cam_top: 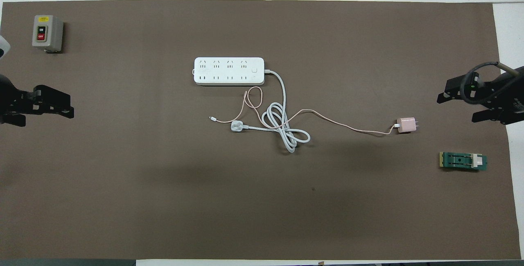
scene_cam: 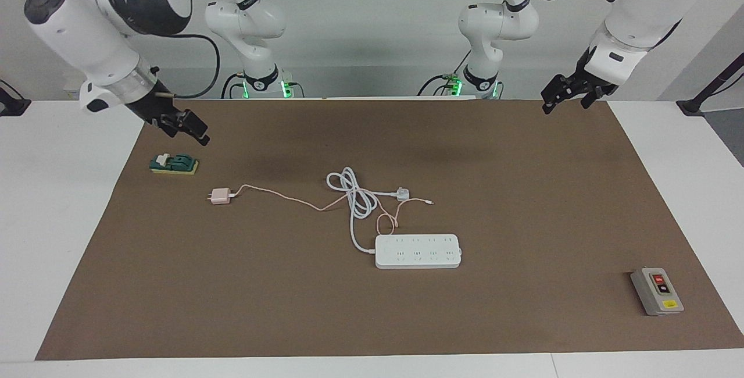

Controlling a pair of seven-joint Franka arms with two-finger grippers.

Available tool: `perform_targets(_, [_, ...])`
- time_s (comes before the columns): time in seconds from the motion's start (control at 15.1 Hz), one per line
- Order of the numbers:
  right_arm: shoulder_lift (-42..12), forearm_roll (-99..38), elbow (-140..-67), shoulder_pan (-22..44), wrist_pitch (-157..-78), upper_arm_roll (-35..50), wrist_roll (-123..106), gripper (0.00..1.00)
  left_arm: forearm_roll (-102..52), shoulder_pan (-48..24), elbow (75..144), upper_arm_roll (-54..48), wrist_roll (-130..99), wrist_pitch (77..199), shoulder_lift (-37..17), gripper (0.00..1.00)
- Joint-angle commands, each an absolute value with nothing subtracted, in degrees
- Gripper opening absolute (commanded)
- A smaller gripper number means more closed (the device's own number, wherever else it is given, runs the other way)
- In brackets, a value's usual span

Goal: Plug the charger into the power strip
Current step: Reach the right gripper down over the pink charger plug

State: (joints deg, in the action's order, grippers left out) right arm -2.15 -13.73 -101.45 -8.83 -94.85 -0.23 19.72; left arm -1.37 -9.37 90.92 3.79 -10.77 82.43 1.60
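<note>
Your small pale pink cube charger (scene_cam: 220, 196) lies loose on the brown mat, toward the right arm's end, well apart from the long white power strip (scene_cam: 418, 251). The right gripper (scene_cam: 187, 127) hangs spread and empty, angled for its pickup; the left gripper (scene_cam: 567, 94), also spread, waits.

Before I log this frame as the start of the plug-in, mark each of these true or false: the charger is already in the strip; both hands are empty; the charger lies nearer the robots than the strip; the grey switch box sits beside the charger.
1. The charger is plugged into the strip. False: it lies loose on the mat, apart from the strip.
2. Both hands are empty. True: the left hand and the right hand hold nothing.
3. The charger lies nearer the robots than the strip. True.
4. The switch box sits beside the charger. False: it is at the left arm's end; the charger is toward the right arm's.
</note>
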Motion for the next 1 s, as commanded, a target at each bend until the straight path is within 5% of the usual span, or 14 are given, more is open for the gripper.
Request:
perform_targets(0.0, [-9.0,-21.0,-101.4,-13.4,-95.8,0.2,28.8,1.00,-1.8,-8.7,92.6,3.5,-10.3,83.2,3.3,1.00])
perform_targets(0.33, [-17.1,-31.6,-105.8,-19.2,-101.2,0.0,36.1,1.00,-1.8,-8.7,92.6,3.5,-10.3,83.2,3.3,1.00])
perform_targets(0.93, [-24.3,-35.5,-106.1,-19.1,-102.7,-0.1,42.8,1.00,-1.8,-8.7,92.6,3.5,-10.3,83.2,3.3,1.00])
